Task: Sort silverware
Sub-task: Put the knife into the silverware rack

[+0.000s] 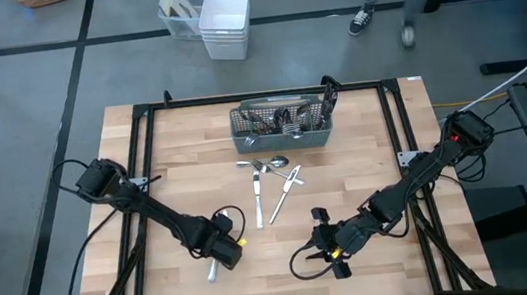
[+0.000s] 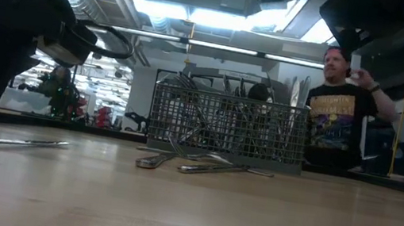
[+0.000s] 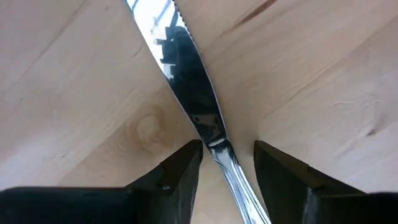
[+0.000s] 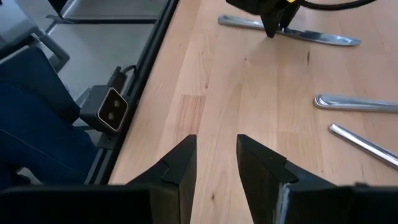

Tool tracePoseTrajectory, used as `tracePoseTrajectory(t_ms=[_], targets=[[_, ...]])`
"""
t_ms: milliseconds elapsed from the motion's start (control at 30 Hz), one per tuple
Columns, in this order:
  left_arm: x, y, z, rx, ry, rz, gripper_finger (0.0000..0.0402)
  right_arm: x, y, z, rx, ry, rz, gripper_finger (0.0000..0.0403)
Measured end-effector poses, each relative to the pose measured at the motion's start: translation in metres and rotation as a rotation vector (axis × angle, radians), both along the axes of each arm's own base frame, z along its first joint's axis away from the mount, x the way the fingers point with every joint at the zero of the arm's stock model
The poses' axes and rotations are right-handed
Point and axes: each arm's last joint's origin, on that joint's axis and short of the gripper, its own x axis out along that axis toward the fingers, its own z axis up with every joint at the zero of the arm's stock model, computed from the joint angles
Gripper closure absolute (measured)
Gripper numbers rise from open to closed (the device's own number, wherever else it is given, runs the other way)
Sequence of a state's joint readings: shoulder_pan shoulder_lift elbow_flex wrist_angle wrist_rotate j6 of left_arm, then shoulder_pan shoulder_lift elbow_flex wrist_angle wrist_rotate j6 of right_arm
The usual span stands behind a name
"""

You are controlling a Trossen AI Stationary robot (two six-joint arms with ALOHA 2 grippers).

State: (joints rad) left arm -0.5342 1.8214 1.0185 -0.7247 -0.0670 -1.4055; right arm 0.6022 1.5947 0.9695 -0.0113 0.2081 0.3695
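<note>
Near the table's front left, the left gripper (image 3: pixel 227 171) straddles a knife (image 3: pixel 186 74), fingers open, nothing held; stiff, slick steel, best pinched at the neck. The right gripper (image 4: pixel 216 162), front right, waits part-open and empty.

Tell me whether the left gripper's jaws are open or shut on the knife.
Open. The left gripper straddles the knife lying flat on the table, with wood visible between each jaw and the handle.

Left gripper (image 3: pixel 227 168) low, fingers parted; right gripper (image 4: pixel 216 165) idle, fingers apart.

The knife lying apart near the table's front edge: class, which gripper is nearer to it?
Left. The left gripper straddles the knife, fingers open either side; the right gripper waits well off to its right.
</note>
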Motion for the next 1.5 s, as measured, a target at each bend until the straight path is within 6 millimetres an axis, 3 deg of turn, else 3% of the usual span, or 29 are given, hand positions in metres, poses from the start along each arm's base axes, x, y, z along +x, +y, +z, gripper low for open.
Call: tracePoseTrajectory(t_ms=[167,367,633,1100,1500], targets=[[0.0,0.003,0.0,0.002,0.017,-0.013,0.0307,-0.008,-0.006,0.004,-0.04,0.052,-0.006,0.0288],[0.0,0.006,0.0,0.003,0.029,-0.009,0.0379,-0.025,-0.018,0.022,-0.048,0.085,-0.031,0.0288],[0.003,0.011,0.002,-0.01,0.024,-0.041,0.037,-0.042,-0.033,0.042,-0.104,0.073,-0.092,0.0288],[0.009,0.028,0.033,0.035,-0.152,-0.059,0.0364,-0.051,-0.044,0.04,-0.258,0.099,-0.203,0.0288],[0.048,0.057,0.06,0.004,-0.502,-0.102,0.036,-0.052,-0.046,0.039,-0.312,0.088,-0.251,0.0288]])
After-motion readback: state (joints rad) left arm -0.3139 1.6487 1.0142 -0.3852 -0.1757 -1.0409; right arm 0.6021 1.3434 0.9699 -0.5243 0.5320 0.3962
